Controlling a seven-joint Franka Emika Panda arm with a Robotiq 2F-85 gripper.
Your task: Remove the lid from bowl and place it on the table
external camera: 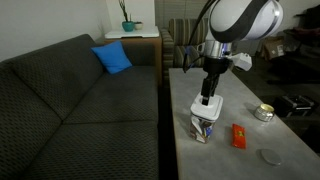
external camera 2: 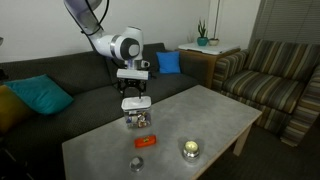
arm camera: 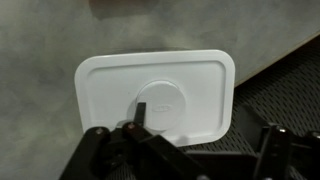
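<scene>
Lid (external camera: 207, 106) location: seated flat on the bowl (external camera: 203, 128), near the long edge of the table (external camera: 228, 88) that runs beside the sofa (external camera: 80, 110). The lid is wider than the bowl.

Gripper (external camera: 206, 97): directly above the lid, fingers pointing down. Neither exterior view resolves whether the fingers touch the lid.

Wrist view only:
- The lid (arm camera: 155, 90) covers the bowl completely, and its raised centre panel is visible.
- One dark fingertip (arm camera: 139, 115) lies over that panel. The opposite finger stands past the lid's short edge, so the gripper (arm camera: 200, 128) is spread and pinches nothing.
- A strip of sofa fabric (arm camera: 290, 90) shows beyond the table edge.

Exterior views only:
- The clear bowl (external camera 2: 138, 119) shows blue and white contents under the lid (external camera 2: 135, 104).
- An orange block (external camera: 238, 136) lies near the bowl.
- A silvery tin (external camera: 264, 113) and a grey disc (external camera: 270, 156) lie well apart from it.
- A blue cushion (external camera: 113, 58) rests on the sofa
</scene>
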